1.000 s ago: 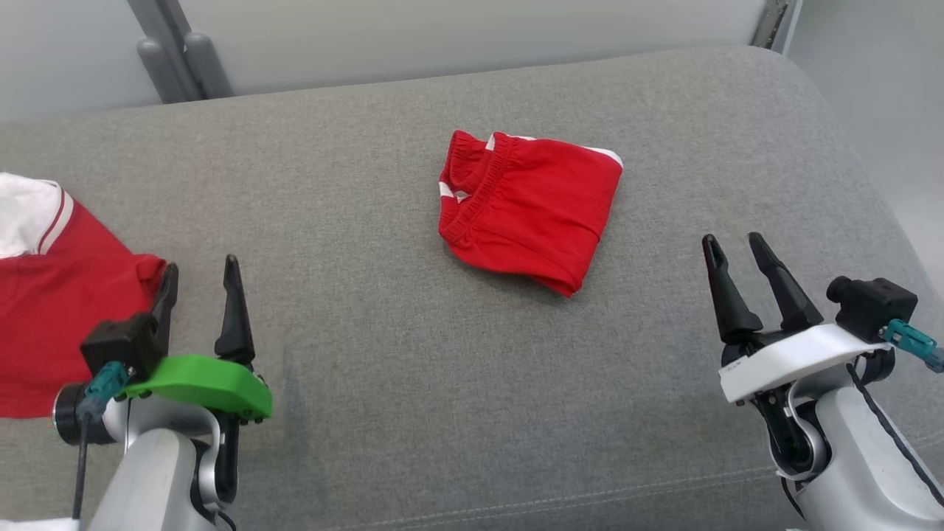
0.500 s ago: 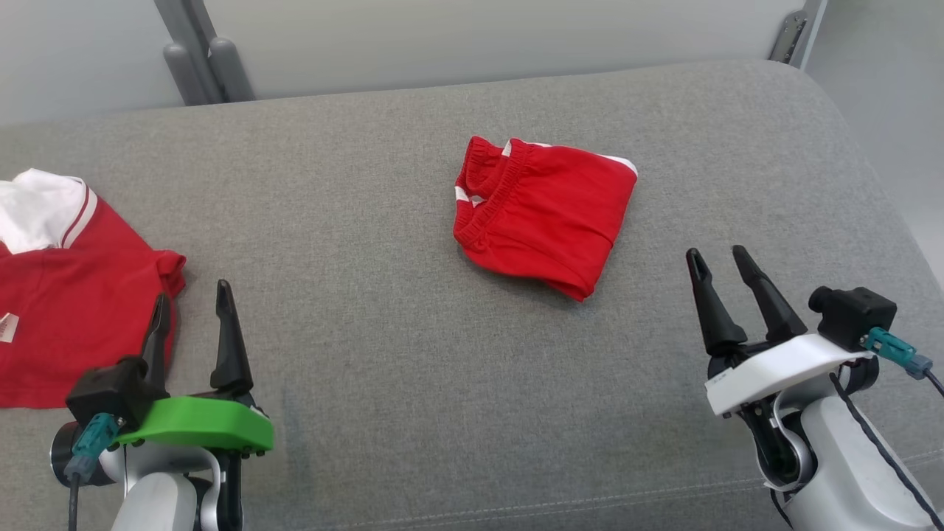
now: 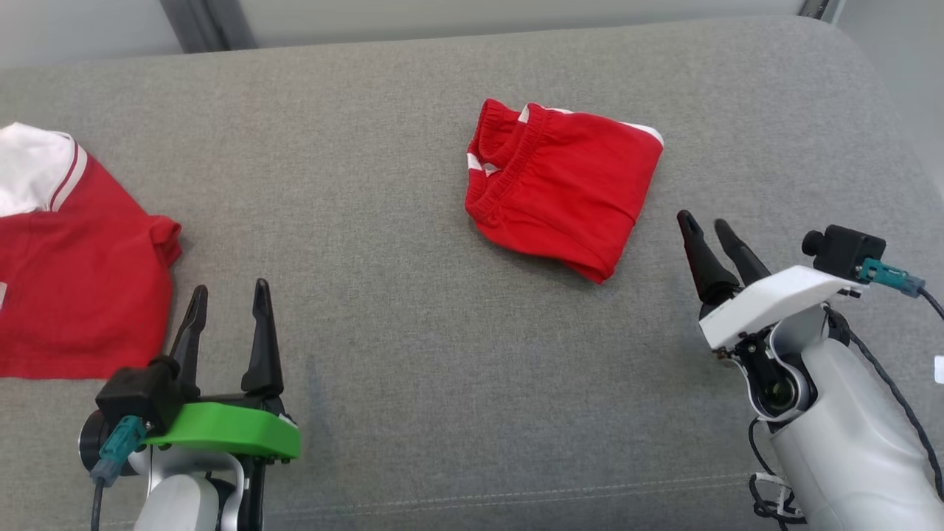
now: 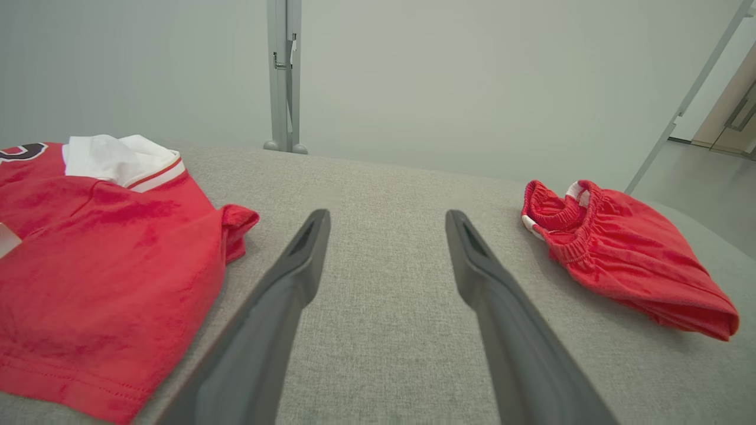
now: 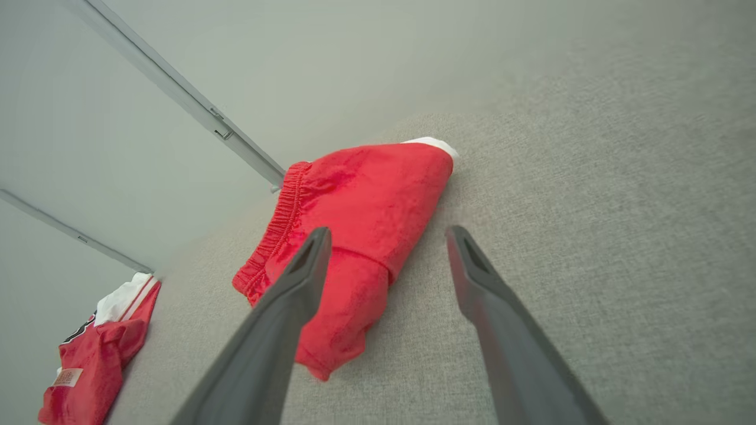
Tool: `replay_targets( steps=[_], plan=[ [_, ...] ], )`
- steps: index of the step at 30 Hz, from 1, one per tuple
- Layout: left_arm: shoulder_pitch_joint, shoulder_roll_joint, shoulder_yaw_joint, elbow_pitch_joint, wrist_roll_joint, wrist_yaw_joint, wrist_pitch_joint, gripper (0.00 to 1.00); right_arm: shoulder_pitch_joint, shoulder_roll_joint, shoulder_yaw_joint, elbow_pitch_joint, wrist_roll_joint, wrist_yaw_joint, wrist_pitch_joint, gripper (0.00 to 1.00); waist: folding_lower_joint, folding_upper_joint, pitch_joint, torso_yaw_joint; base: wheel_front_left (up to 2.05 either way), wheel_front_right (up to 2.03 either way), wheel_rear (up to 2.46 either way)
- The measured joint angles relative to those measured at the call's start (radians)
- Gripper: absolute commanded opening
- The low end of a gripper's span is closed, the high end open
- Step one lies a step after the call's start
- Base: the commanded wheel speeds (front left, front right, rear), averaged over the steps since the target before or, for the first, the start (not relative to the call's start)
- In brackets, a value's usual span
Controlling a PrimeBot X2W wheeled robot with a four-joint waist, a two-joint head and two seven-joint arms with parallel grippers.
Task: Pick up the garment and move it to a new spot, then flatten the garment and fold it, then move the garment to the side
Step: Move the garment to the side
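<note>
While nothing is gripped, left gripper [image 3: 229, 286]: at 7 o'clock, fingers spread and empty, near the shirt [image 3: 66, 287].
Right gripper [image 3: 700, 218]: at 4 o'clock, fingers apart and empty, aimed at the shorts [image 3: 564, 195], likely lining up a pick.
Shirt: at 9 o'clock, lying flat, cut off by the frame edge.
Shorts: near 1 o'clock on the grey cushion [image 3: 413, 354], doubled over, with the lower layers hidden.

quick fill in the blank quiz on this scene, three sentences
1. The shirt has a ____ collar.
2. The left end effector and the right end effector both stand ____, holding nothing.
3. The shorts lie closer to the ____ end effector.
Missing words: white; open; right.
</note>
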Motion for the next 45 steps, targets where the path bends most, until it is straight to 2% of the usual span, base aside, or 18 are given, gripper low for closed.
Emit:
replay_targets(
  steps=[5,11,18,24,26,27,32,36,45],
  plan=[
    [0.000,-0.007,-0.004,0.006,0.014,-0.018,0.000,1.00,-0.060,0.003,-0.014,0.088,0.073,0.000,0.097,1.00,0.0000,0.0000,0.027,0.032,0.00,0.00,0.00],
    [0.000,-0.018,-0.004,0.013,0.017,-0.027,0.000,1.00,-0.145,0.008,-0.040,0.186,0.109,-0.003,0.195,1.00,0.0000,0.0000,0.050,0.069,0.00,0.00,0.00],
    [0.000,-0.022,-0.001,0.016,0.017,-0.039,0.000,1.00,-0.229,0.026,-0.069,0.272,0.169,-0.047,0.286,1.00,0.0000,0.0000,0.073,0.098,0.00,0.00,0.00],
    [-0.001,-0.025,0.011,0.017,0.017,-0.043,0.000,1.00,-0.279,0.027,-0.077,0.322,0.195,-0.050,0.321,1.00,0.0000,0.0000,0.085,0.121,0.00,0.00,0.00],
    [-0.001,-0.025,0.022,0.017,0.017,-0.043,0.000,1.00,-0.287,0.030,-0.077,0.334,0.196,-0.045,0.321,0.36,0.0000,0.0000,0.087,0.124,0.00,0.00,0.00],
    [-0.001,-0.026,0.025,0.017,0.017,-0.043,0.000,1.00,-0.292,0.030,-0.078,0.337,0.196,-0.044,0.321,0.00,0.0000,0.0000,0.087,0.124,0.00,0.00,0.00],
    [-0.001,-0.026,0.031,0.019,0.017,-0.046,0.000,1.00,-0.325,0.027,-0.077,0.343,0.196,-0.028,0.309,0.00,0.0000,0.0000,0.085,0.121,0.00,0.00,0.00],
    [-0.001,-0.027,0.033,0.015,0.017,-0.053,0.000,1.00,-0.357,-0.006,-0.047,0.342,0.175,-0.017,0.322,0.00,0.0000,0.0000,0.090,0.112,0.00,0.00,0.00],
    [-0.001,-0.030,0.025,0.001,0.019,-0.061,0.000,1.00,-0.510,-0.208,-0.041,0.326,0.110,-0.014,0.379,0.00,0.0000,0.0000,0.156,0.109,0.00,0.00,0.00]
  ],
)
